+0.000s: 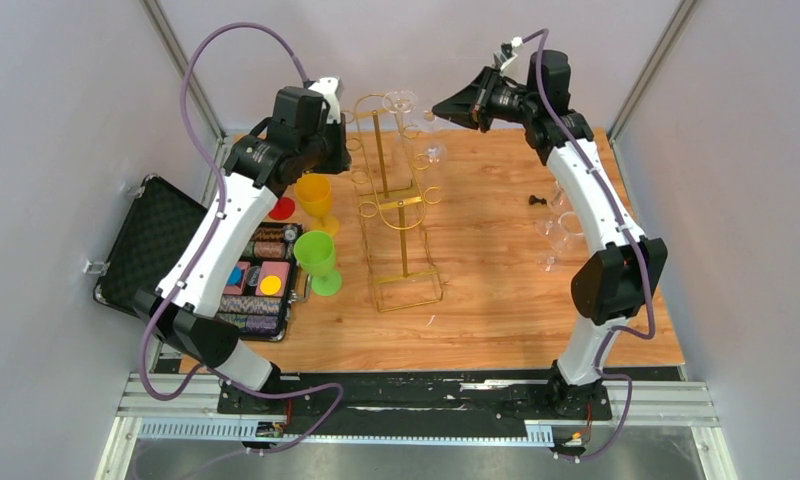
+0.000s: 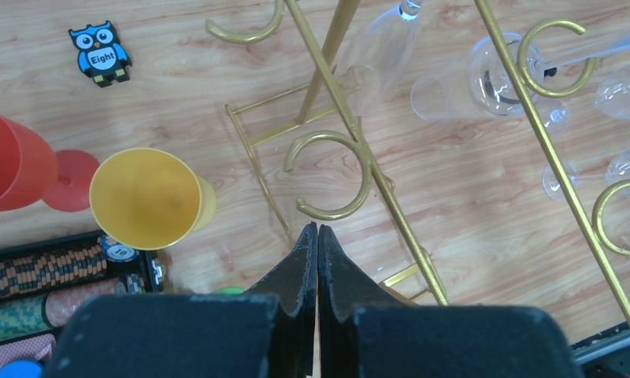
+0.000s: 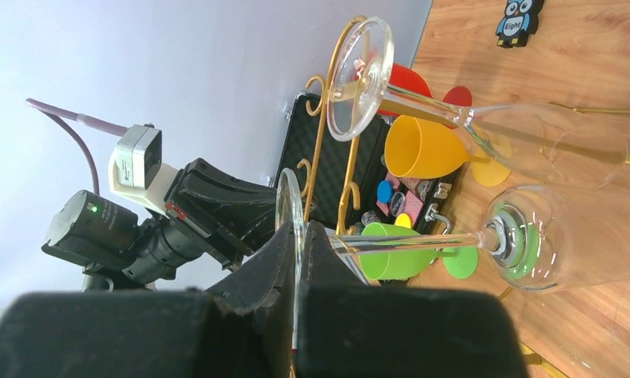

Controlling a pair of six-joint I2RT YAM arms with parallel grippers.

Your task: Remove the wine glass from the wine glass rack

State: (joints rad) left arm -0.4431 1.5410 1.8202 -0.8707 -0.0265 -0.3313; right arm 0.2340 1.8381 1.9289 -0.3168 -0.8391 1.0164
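The gold wire wine glass rack (image 1: 401,205) stands mid-table. My right gripper (image 3: 298,230) is at its top, shut on the round foot of a clear wine glass (image 3: 524,236). That glass's stem runs level past a gold loop arm (image 3: 345,206); whether it rests in the loop I cannot tell. A second wine glass (image 3: 361,77) hangs on the rack just above. From above, the right gripper (image 1: 439,108) sits at the rack's upper right. My left gripper (image 2: 318,230) is shut and empty, its tips just short of a curled loop arm (image 2: 333,177).
A yellow goblet (image 1: 316,198), a green goblet (image 1: 318,258) and a red one (image 2: 12,157) stand left of the rack. An open black case (image 1: 166,235) of poker chips lies at the table's left edge. Clear glasses (image 1: 561,235) stand right. An owl token (image 2: 101,53) lies on the wood.
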